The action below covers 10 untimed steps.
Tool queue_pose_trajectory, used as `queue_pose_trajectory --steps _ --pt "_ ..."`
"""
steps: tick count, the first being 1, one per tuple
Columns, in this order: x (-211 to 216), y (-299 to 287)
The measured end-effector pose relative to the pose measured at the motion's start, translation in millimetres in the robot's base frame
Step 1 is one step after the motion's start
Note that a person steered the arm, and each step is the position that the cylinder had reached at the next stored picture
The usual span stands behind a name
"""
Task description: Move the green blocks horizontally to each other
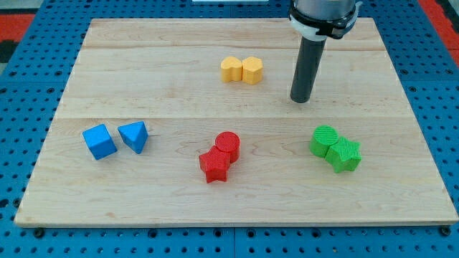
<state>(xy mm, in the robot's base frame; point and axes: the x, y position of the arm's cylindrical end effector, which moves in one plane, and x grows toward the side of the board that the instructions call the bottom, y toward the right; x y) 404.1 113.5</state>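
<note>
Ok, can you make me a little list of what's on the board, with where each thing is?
board: wooden board on a blue pegboard
my tip: toward the view's upper right, touching no block
yellow blocks: a heart shape and a six-sided one, touching, to the view's left of my tip
green blocks: a cylinder and a star, touching, below my tip, the star lower and to the right
red blocks: a cylinder and a star, touching, bottom middle
blue blocks: a cube and a triangle, view's left, a small gap between

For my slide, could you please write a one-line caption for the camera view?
My tip hovers near the touching green cylinder and green star on the wooden board.
</note>
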Motion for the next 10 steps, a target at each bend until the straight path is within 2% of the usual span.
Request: queue_pose_trajectory --steps 1,2,3,4,6,10 --pt "-1.1 34.1" --pt "14.0 107.8" --pt "64.7 127.9" --pt "119.1 127.9" --pt "162.8 136.2" --pt "171.2 49.3"
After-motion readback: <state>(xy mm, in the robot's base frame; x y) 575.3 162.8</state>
